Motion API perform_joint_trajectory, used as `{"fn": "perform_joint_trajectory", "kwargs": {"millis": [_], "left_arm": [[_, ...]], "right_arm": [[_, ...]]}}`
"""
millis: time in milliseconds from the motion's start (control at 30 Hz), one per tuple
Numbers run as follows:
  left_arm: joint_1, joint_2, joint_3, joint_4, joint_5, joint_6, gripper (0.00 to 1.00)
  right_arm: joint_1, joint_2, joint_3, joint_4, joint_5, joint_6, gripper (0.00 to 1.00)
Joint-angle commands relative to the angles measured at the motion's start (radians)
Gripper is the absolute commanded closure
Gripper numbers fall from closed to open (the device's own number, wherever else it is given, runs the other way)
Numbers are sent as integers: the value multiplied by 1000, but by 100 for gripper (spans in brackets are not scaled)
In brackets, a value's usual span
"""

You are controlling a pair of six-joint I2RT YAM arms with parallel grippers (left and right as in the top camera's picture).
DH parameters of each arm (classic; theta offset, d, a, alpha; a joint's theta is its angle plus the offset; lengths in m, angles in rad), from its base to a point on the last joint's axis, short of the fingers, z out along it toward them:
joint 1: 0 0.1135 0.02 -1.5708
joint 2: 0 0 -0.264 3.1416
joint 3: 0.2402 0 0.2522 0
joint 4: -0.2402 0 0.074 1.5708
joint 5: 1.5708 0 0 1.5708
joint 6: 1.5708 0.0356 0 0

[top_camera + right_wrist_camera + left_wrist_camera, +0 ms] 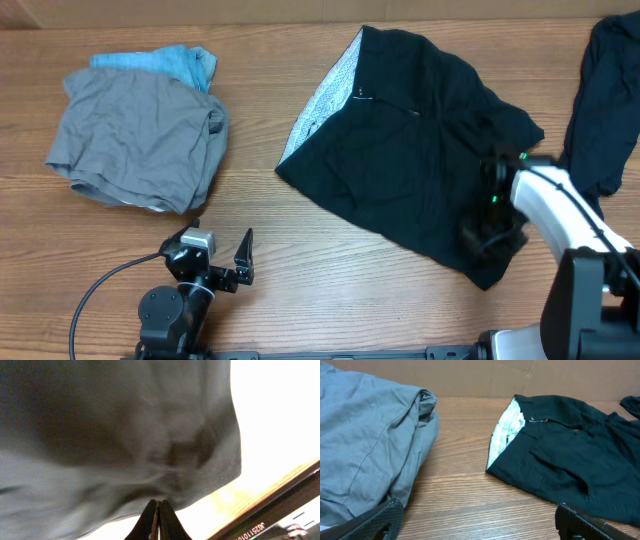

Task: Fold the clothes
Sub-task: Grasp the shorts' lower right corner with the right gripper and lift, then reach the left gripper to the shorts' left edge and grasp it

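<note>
While the wooden table [300, 260] spreads under everything, the black shorts [400, 150] take up the most room on it, lying flat right of centre. Their left edge is turned back, so a strip of pale lining [320, 100] faces up. The left wrist view shows the same strip as a speckled white band on the shorts' near-left side.

Well apart from them, at the far left, the grey garment [140, 140] sits in a loose, rumpled heap. A light-blue garment [170, 62] pokes out from behind its far edge, touching it and partly covered by it. A second black garment [605, 100] lies at the right edge of the overhead view, cut off by the frame and just beside the shorts' right side.

The right arm's white link reaches in from the lower right. Its right hand [490, 235] is down on the near-right corner of the black shorts. In the right wrist view its two fingers [165, 520] are pressed tightly together at the bottom edge, over dark cloth that fills most of the picture.

The left hand [218, 252] hovers near the table's front edge, below the grey garment and touching no cloth. Its fingers are spread wide with nothing between them. A dark cable [100, 290] curves away from that arm to the left.
</note>
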Motion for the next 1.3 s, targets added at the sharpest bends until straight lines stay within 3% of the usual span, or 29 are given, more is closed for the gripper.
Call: {"fn": "perform_joint_trajectory", "kwargs": {"millis": [0, 167, 433, 500, 633, 767, 867, 1067, 1200, 1267], "left_arm": [[7, -8, -12, 1, 2, -10, 0], [7, -8, -12, 1, 2, -10, 0], [7, -8, -12, 32, -99, -10, 0], [7, -8, -12, 79, -32, -61, 0], [6, -6, -5, 117, 289, -222, 0], [5, 48, 62, 114, 332, -261, 0], [5, 181, 209, 88, 293, -241, 0], [-8, 674, 591, -122, 239, -98, 0], [-124, 956, 817, -274, 45, -87, 0], [-262, 1109, 940, -323, -80, -40, 0]], "right_arm": [[16, -104, 179, -29, 46, -29, 96], [73, -343, 233, 37, -66, -190, 96], [142, -666, 233, -20, -110, -215, 96], [142, -688, 233, -44, -117, -241, 96], [142, -696, 233, -93, -135, -244, 96], [142, -695, 233, -90, -135, -247, 96], [142, -695, 233, -88, -135, -247, 96], [142, -695, 233, -79, -134, -247, 96], [142, -696, 233, -79, -133, -247, 96], [142, -695, 233, -79, -130, -247, 96]]}}
